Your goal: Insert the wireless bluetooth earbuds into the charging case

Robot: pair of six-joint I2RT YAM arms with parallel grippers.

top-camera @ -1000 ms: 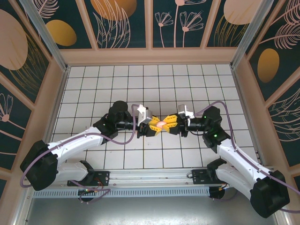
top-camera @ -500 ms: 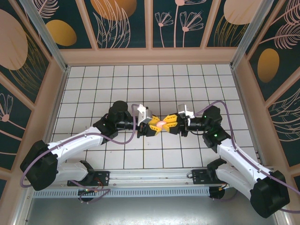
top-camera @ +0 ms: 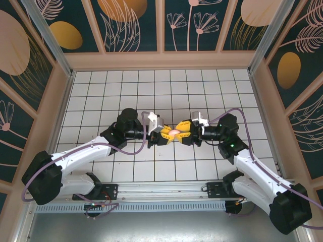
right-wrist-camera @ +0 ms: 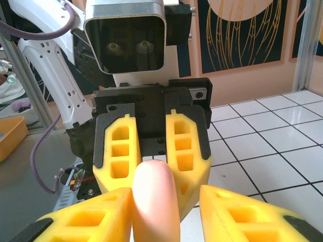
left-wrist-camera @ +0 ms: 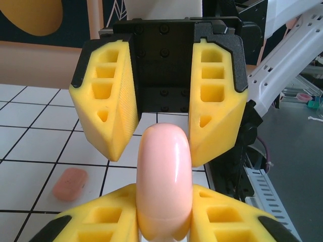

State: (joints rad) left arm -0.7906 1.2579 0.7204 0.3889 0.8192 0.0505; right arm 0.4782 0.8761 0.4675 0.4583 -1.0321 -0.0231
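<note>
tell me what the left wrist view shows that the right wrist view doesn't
Left wrist view: a salmon-pink rounded object lying on a tile, and the right gripper head-on, jaws apart. Right wrist view: the left gripper head-on, with its wrist camera above it. Both: the pale pink rounded object between the two grippers, and the white tiled table.

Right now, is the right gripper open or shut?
Open: in its wrist view one finger of the right gripper stands clear of the pale pink object, which the left gripper clamps.
</note>
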